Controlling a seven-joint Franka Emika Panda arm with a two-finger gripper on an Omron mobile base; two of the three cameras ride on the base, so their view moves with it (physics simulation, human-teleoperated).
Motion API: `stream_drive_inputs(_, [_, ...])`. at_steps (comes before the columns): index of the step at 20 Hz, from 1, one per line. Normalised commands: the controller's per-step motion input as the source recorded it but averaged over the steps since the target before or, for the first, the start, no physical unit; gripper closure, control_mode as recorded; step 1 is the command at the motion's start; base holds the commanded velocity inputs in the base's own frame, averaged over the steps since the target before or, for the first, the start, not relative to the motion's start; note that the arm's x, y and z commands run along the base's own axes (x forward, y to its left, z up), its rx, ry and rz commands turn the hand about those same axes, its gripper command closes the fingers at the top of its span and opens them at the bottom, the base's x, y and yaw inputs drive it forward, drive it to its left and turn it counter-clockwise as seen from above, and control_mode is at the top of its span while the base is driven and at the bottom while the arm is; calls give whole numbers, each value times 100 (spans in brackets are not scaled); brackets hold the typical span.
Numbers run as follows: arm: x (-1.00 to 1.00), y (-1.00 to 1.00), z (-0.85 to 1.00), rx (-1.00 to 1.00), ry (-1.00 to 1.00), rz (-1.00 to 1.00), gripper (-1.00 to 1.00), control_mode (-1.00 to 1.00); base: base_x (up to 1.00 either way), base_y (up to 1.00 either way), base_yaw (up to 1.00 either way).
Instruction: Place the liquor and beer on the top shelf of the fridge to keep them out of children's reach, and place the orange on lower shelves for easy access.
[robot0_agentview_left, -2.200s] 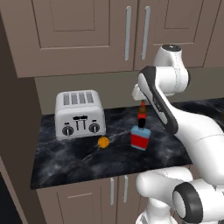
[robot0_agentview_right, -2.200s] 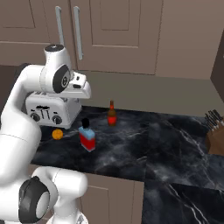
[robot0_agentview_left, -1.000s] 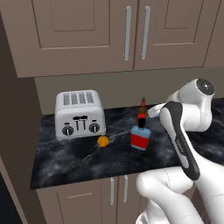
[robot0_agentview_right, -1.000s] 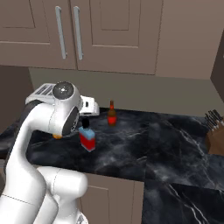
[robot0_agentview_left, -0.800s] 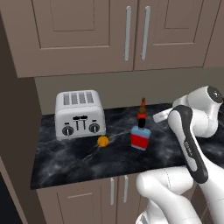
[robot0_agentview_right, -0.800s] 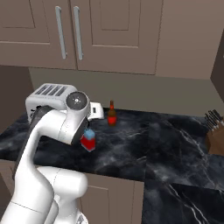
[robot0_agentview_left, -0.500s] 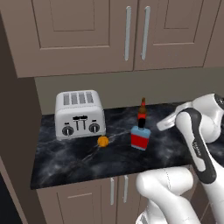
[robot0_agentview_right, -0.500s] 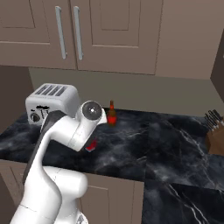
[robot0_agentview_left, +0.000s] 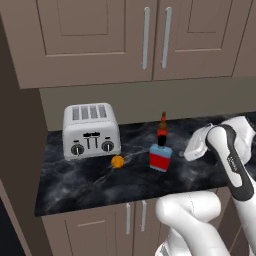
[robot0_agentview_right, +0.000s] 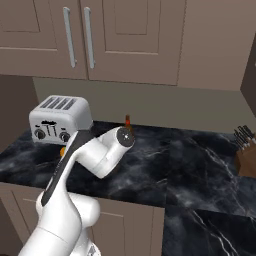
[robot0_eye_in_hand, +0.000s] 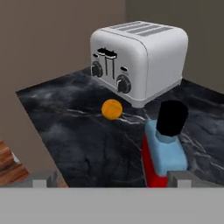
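The liquor (robot0_agentview_left: 160, 159), a squat red bottle with pale-blue shoulders and a black cap, stands on the dark marble counter (robot0_agentview_left: 80, 185). Just behind it is the slim brown beer (robot0_agentview_left: 162, 127), whose neck tip also rises above my arm as the beer (robot0_agentview_right: 127, 120). The orange (robot0_agentview_left: 117, 161) lies left of the liquor, in front of the toaster. My gripper (robot0_agentview_left: 188, 154) hangs low to the right of the liquor, pointing at it. In the hand view the gripper (robot0_eye_in_hand: 111, 180) is open. The liquor (robot0_eye_in_hand: 164, 148) stands close ahead by the right fingertip (robot0_eye_in_hand: 181, 177), the orange (robot0_eye_in_hand: 112, 109) beyond. The fridge and its shelves are out of view.
A silver four-slot toaster (robot0_agentview_left: 91, 131) stands at the back left of the counter. Brown wall cabinets (robot0_agentview_left: 145, 40) hang above. A knife block (robot0_agentview_right: 246, 160) sits at the far right. The counter's front edge (robot0_agentview_left: 100, 206) runs below the bottles.
My arm has swung from upright near the beer down and to the right, bringing the hand low beside the liquor. The bottles, orange and toaster have not moved.
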Motion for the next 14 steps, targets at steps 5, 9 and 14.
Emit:
stream_drive_inputs(5, [21, 0, -34, 0, -5, 12, -100, -100, 0, 0, 0])
stream_drive_inputs(9, [24, 2, -21, 2, -3, 6, -100, -100, 0, 0, 0])
stream_drive_inputs(14, [27, 6, -13, 3, -1, 5, -100, -100, 0, 0, 0])
